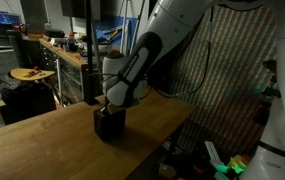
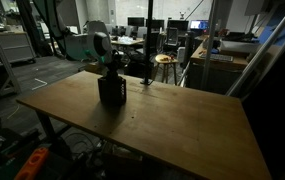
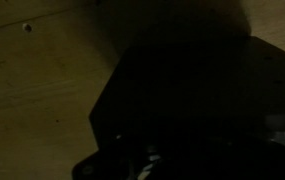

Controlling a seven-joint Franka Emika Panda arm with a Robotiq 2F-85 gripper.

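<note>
The black box (image 1: 109, 126) is standing upright on the wooden worktop (image 1: 42, 140), well in from the edges in both exterior views. The gripper (image 1: 106, 104) is pressing down at the top of the box (image 2: 112, 91), with the arm bending over it from behind. Whether the fingers are spread or clamped I cannot tell (the room is dim, and the box's upper rim is hiding them). The wrist view is offering only a dark shape (image 3: 182, 100) against pale wood (image 3: 42, 70). Judging by this, the reach toward the box is looking complete. The box is resting flat on the worktop, so no lift is showing yet, and no firm hold can be confirmed.
</note>
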